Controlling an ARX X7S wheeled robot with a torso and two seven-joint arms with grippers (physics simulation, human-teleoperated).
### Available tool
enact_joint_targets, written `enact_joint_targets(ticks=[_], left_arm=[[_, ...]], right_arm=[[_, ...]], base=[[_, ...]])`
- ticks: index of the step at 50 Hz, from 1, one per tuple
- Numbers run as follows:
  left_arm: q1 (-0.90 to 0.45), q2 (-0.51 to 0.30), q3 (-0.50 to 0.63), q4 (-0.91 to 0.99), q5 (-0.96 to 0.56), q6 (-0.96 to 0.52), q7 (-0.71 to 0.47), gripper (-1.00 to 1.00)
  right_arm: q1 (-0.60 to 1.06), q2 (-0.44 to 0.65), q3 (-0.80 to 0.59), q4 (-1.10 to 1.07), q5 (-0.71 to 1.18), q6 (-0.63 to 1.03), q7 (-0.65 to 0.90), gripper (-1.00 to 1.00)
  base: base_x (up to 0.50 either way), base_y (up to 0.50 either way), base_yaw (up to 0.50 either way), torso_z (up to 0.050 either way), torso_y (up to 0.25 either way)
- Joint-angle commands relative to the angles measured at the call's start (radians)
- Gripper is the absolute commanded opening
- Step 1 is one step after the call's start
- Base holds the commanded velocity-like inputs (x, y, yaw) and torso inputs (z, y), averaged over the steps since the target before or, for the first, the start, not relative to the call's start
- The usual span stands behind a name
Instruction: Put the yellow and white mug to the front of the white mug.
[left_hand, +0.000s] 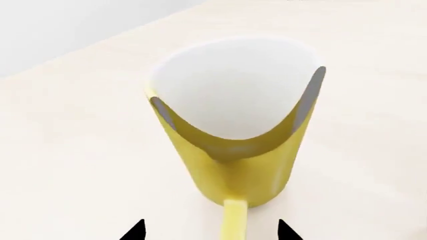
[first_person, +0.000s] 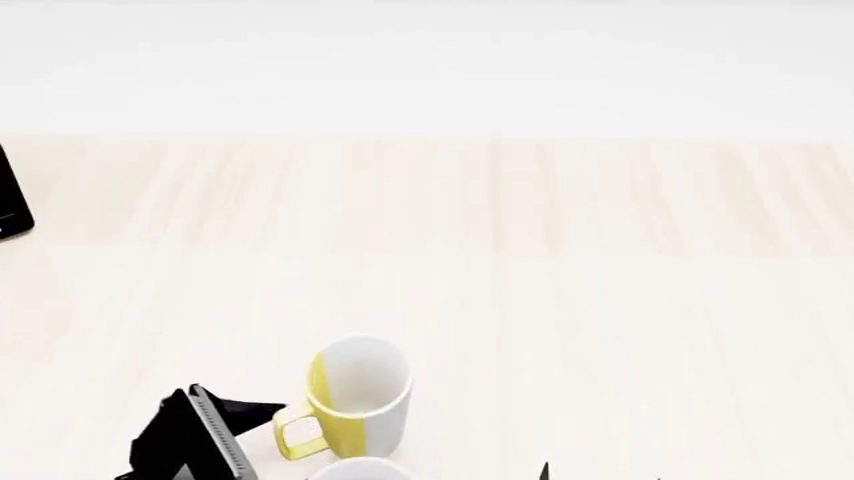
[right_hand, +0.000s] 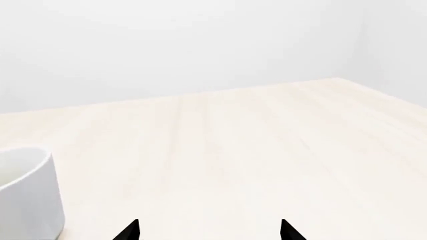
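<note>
Head view: yellow mug (first_person: 358, 396) upright on pale wood surface (first_person: 561, 270), lower left of frame, handle toward left gripper (first_person: 254, 420). White mug (first_person: 363, 469) only a rim at bottom edge, just below yellow mug. Left wrist view: jaws apart, tips either side of handle, not touching it. Right gripper (right_hand: 209, 231): jaws apart, holding nothing; yellow mug at lower left of that frame.
</note>
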Motion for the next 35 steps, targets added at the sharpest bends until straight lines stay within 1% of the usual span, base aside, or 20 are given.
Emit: enact_joint_targets(ticks=[1,12,13,19,22,25,29,30,35], left_arm=[[0.007,0.003,0.005,-0.016,0.017,-0.009,-0.007,1.00],[0.010,0.007,-0.037,-0.016,0.004,0.007,0.044,1.00],[0.010,0.008,-0.055,-0.016,-0.013,0.022,0.075,1.00],[0.004,0.010,-0.116,-0.016,-0.021,0.021,0.134,1.00],[0.004,0.014,-0.175,-0.016,-0.051,0.035,0.215,1.00],[-0.009,0.017,-0.235,-0.016,-0.064,0.020,0.236,1.00],[-0.012,0.017,-0.279,-0.016,-0.047,0.022,0.252,1.00],[-0.016,0.017,-0.303,-0.016,-0.061,0.016,0.273,1.00],[-0.017,0.019,-0.347,-0.016,-0.039,0.022,0.280,1.00]], right_arm=[[0.002,0.003,-0.005,0.002,0.003,-0.001,0.002,1.00],[0.002,0.007,-0.008,-0.001,0.006,-0.002,0.006,1.00],[0.002,0.007,-0.008,0.000,0.006,-0.002,0.006,1.00],[0.000,0.009,-0.010,-0.003,0.008,-0.004,0.007,1.00],[0.001,0.009,-0.011,0.000,0.008,-0.006,0.008,1.00],[0.001,0.010,-0.012,-0.001,0.008,-0.007,0.009,1.00],[-0.001,0.012,-0.013,-0.002,0.010,-0.009,0.010,1.00],[-0.001,0.012,-0.013,-0.002,0.010,-0.009,0.010,1.00],[0.000,0.013,-0.015,-0.001,0.010,-0.010,0.011,1.00]], base=[[0.00,0.00,0.00,0.000,0.000],[0.00,0.00,0.00,0.000,0.000],[0.00,0.00,0.00,0.000,0.000],[0.00,0.00,0.00,0.000,0.000],[0.00,0.00,0.00,0.000,0.000],[0.00,0.00,0.00,0.000,0.000],[0.00,0.00,0.00,0.000,0.000],[0.00,0.00,0.00,0.000,0.000],[0.00,0.00,0.00,0.000,0.000]])
